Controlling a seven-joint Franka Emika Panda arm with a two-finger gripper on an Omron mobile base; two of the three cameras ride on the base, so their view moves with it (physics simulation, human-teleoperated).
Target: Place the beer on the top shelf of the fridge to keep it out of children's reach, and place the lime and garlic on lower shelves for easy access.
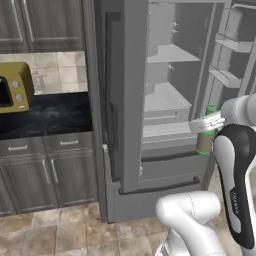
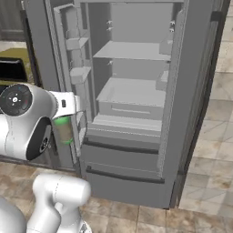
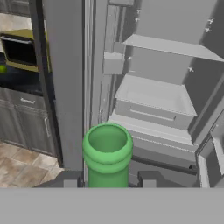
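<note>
Jaws pinching slim green glass beer (image 1: 206, 136), round open rim, tan label, before open pale-grey fridge (image 1: 165, 100)

No legible text or labels.

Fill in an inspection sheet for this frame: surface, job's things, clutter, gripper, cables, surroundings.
Surface: dark counter left of the fridge; tan tiled floor.
Job's things: fridge open, top shelf and lower shelves bare; beer upright in front of the open fridge, below the top shelf; a small green thing, maybe the lime, on the counter; garlic not made out.
Clutter: nothing seen.
Gripper: gripper shut on the beer.
Cables: nothing seen.
Surroundings: yellow microwave, dark cupboards.
</note>
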